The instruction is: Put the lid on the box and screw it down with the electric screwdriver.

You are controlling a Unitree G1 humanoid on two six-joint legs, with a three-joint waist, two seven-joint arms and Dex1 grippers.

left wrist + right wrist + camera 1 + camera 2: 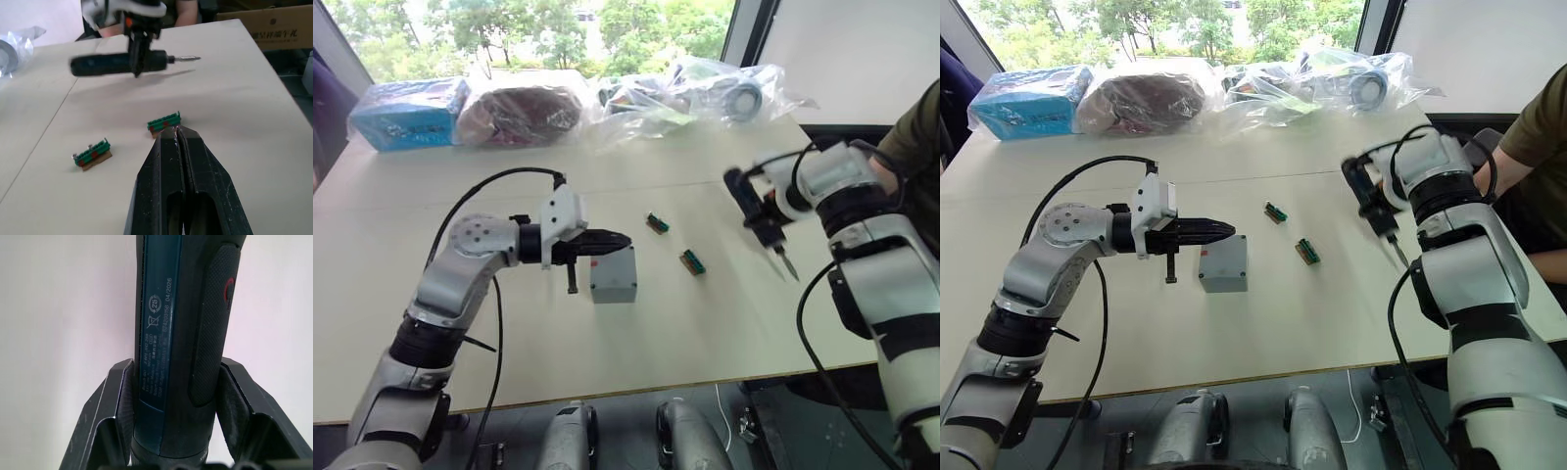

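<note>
The grey box sits mid-table with a flat grey top; I cannot tell the lid apart from it. My left gripper hovers just above the box's far edge, shut with nothing between its fingers. My right gripper is raised over the table to the right, shut on the electric screwdriver. The screwdriver's black body fills the gap between the pads. Its metal bit points roughly level over the table, well right of the box.
Two small green-and-brown connector blocks lie between the box and the screwdriver. Plastic bags and a blue packet line the far edge. A person's sleeve shows at the right edge, behind my right arm.
</note>
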